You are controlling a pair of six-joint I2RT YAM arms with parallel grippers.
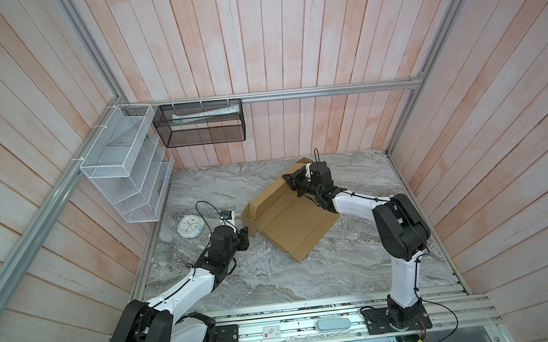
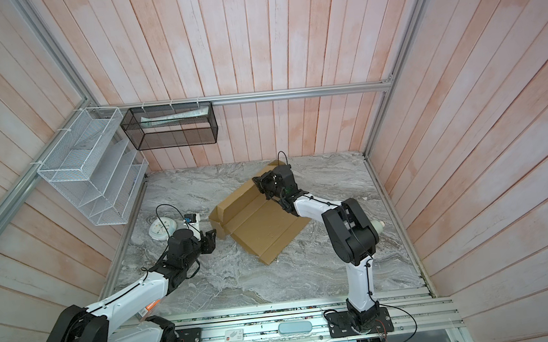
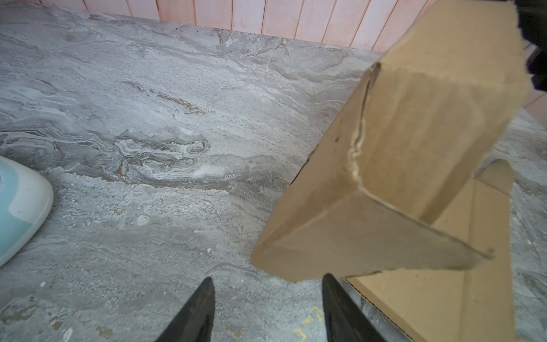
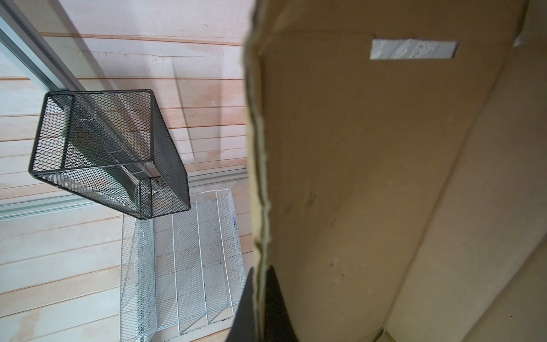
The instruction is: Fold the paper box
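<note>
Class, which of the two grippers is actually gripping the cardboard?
The right gripper: its jaws pinch a raised flap edge of the paper box. The left gripper stands open beside a corner, holding nothing.

Brown cardboard paper box (image 1: 295,219), mostly flat, far side flap raised

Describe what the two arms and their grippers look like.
Both arms share one build: the left arm and right arm have white links between bulky black joint housings, with thin black cables tied along them. An orange object lies beside the left one. The left gripper and right gripper are black, with tapered fingers.
</note>
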